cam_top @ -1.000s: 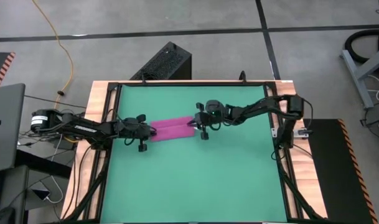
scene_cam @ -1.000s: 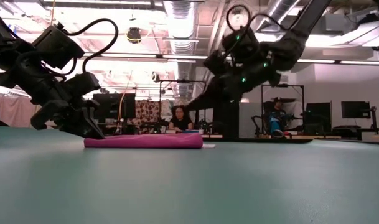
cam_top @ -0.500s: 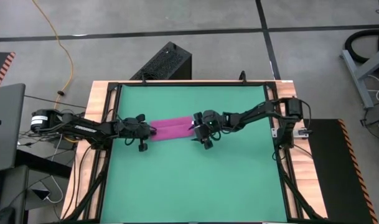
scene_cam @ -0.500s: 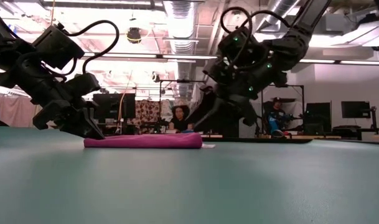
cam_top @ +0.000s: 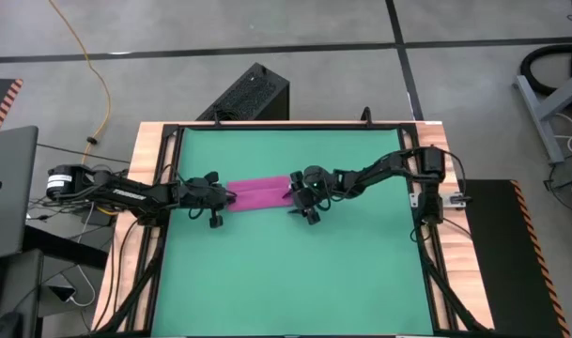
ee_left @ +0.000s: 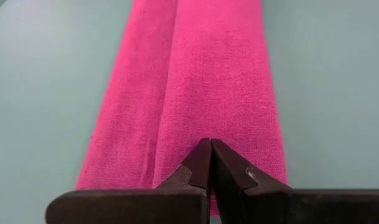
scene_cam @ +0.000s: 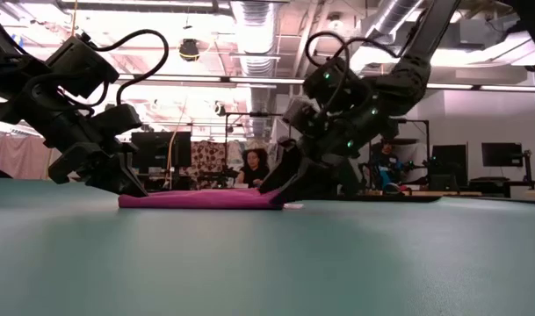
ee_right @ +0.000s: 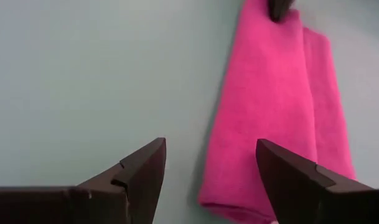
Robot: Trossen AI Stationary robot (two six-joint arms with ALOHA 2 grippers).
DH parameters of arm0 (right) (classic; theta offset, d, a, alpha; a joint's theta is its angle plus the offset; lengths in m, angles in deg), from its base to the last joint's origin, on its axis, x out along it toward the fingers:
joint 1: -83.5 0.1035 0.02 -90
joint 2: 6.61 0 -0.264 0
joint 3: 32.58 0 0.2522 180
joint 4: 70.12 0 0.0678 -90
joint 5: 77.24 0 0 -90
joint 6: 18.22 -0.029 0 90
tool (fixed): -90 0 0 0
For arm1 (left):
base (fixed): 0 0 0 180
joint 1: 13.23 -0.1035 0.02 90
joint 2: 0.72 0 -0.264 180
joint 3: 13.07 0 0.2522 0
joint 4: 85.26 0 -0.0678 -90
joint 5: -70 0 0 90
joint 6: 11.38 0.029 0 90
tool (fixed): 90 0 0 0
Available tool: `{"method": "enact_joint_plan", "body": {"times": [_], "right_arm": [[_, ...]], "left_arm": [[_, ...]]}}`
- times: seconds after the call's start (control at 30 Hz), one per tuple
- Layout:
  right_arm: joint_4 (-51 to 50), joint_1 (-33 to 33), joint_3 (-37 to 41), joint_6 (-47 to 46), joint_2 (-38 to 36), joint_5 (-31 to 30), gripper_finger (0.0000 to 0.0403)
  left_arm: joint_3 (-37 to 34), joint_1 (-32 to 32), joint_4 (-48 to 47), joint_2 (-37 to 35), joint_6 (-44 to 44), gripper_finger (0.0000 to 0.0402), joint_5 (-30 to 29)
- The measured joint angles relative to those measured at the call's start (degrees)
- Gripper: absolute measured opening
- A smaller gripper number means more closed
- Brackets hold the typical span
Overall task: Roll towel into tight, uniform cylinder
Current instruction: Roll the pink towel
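Roughly halfway, as judged: the towel [cam_top: 258,194] is laid as a long, narrow folded band on the green mat [cam_top: 295,282], a lengthwise fold line being seen in the left wrist view, but no end has been turned over yet, so no cylinder is formed; end-to-end rolling and tightening are left. The band lies at mid-table, somewhat toward the left side, betw. the two arms. The left gripper [cam_top: 227,197] is set on the band's left end w/ its fingers [ee_left: 209,167] pressed together, tips resting on the cloth; whether fabric is pinched betw. them cannot be told. The right gripper [cam_top: 291,194] is held low at the opposite end w/ jaws spread wide, nothing gripped; in the right wrist view one finger is seen over bare mat and the other over the cloth. The mat is smooth and flat, framed by black rails on a wooden table [cam_top: 154,141]. Beyond it, approx. an open lab w/ bright ceiling lights, monitors and seated people is seen in the low view; a yellow cable [cam_top: 90,68] is trailed across the concrete floor.
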Motion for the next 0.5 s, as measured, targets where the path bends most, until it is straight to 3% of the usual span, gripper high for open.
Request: {"method": "enact_joint_plan", "body": {"times": [0.23, 0.5], "right_arm": [[1.2, -1.4, -0.5, -2.2, 3.9, -2.7, 0.027], [-0.7, -3.5, -0.6, -11.3, 4.3, -3.3, 0.0269]], "left_arm": [[0.0, 0.0, -0.2, 0.0, -0.2, 0.0, -0.2], [0.0, 0.0, -0.3, 0.0, -0.4, 0.0, -0.2]]}}
